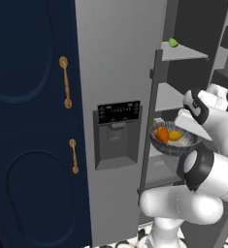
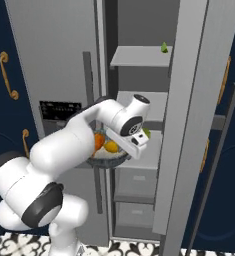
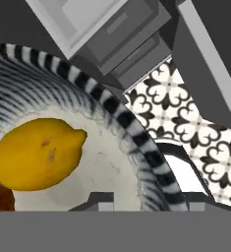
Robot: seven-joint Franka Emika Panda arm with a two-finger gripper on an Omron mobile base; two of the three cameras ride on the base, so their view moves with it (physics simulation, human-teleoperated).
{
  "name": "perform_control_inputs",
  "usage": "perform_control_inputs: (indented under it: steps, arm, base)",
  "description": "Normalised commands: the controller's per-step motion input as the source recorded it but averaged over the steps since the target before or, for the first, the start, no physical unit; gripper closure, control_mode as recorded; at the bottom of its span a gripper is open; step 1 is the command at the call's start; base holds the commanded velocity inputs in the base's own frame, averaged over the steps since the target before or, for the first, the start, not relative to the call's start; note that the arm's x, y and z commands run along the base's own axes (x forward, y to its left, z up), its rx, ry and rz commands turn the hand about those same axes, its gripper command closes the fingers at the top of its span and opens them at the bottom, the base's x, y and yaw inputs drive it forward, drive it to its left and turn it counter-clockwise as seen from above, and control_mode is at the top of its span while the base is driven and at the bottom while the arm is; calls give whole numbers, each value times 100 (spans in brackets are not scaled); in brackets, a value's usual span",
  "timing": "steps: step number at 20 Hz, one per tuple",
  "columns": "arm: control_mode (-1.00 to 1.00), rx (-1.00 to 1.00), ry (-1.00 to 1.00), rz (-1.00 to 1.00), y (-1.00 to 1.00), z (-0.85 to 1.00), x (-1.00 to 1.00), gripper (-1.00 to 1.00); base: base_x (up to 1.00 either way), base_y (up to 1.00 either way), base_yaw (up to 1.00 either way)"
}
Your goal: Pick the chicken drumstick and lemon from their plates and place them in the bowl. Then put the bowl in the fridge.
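Note:
The dark ribbed bowl (image 1: pixel 176 144) (image 2: pixel 106 159) sits at the front of the open fridge (image 1: pixel 118 58), level with a middle shelf; I cannot tell whether it rests on that shelf. Inside it lie the yellow lemon (image 3: pixel 38 155) (image 1: pixel 175 135) and the orange-brown chicken drumstick (image 1: pixel 162 134) (image 2: pixel 98 141). My gripper (image 3: pixel 151 203) (image 2: pixel 126 152) straddles the bowl's striped rim (image 3: pixel 112 118). Its jaws stand apart: one finger is over the inside and one outside, and the inner one is clear of the rim. The plates are out of view.
A small green fruit (image 1: pixel 173 42) (image 2: pixel 164 47) lies on the upper fridge shelf (image 1: pixel 183 52). The fridge's right door (image 2: pixel 189 125) stands open close beside the arm. Drawers (image 2: pixel 134 180) sit below the bowl, over patterned floor tile (image 3: pixel 186 113). Navy cabinets (image 1: pixel 28 121) stand on the left.

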Motion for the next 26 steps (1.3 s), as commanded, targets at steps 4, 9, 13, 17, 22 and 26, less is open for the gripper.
perform_control_inputs:
  steps: [4,9,13,17,22,26]
  arm:
    - [-100,-11,1,-10,12,0,-26,100]
    - [-100,-15,0,-13,8,0,-9,100]
    - [-100,-11,0,-21,-1,0,-38,100]
    - [-100,-4,-6,-27,-8,0,-56,100]
    - [-100,-2,-11,-27,-14,18,3,100]
    - [-100,-3,-10,-28,-15,23,40,100]
  base:
    - [0,0,0]
    - [0,0,0]
    - [0,0,0]
    - [0,0,0]
    - [0,0,0]
    - [0,0,0]
